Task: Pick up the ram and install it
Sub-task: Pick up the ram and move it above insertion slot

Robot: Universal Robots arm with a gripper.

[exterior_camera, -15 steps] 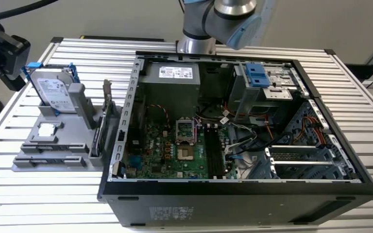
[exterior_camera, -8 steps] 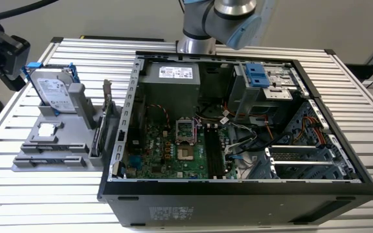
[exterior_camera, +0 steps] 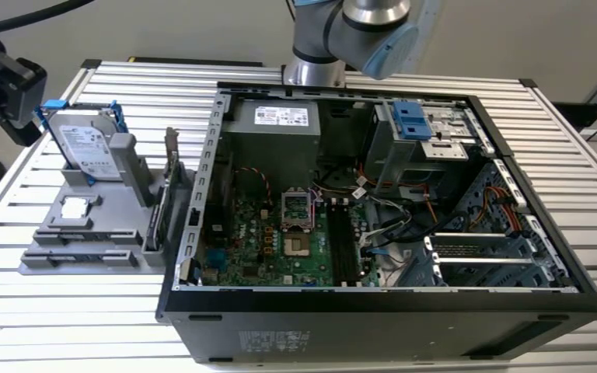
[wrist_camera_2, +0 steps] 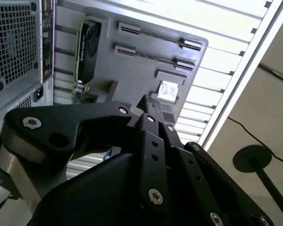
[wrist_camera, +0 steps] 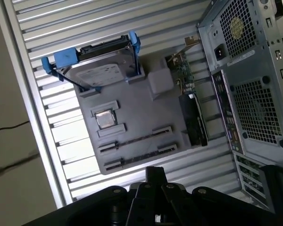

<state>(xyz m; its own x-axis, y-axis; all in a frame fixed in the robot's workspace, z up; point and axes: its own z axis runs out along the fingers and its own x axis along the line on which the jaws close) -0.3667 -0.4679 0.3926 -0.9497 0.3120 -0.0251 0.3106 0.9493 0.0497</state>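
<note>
The ram shows as thin dark strips standing on edge in two long holders of the grey parts tray, also seen in the second wrist view. In the exterior view the same holders sit at the tray's near end. My gripper hangs high above the tray, its black fingers pressed together with nothing between them. It touches neither the ram nor the tray. The open computer case holds the motherboard, whose long black memory slots lie beside the processor socket.
On the tray stand a silver hard drive with blue rails, a small square chip and an upright card with a metal bracket. The case's perforated rear panel is right beside the tray. The arm rises behind the case.
</note>
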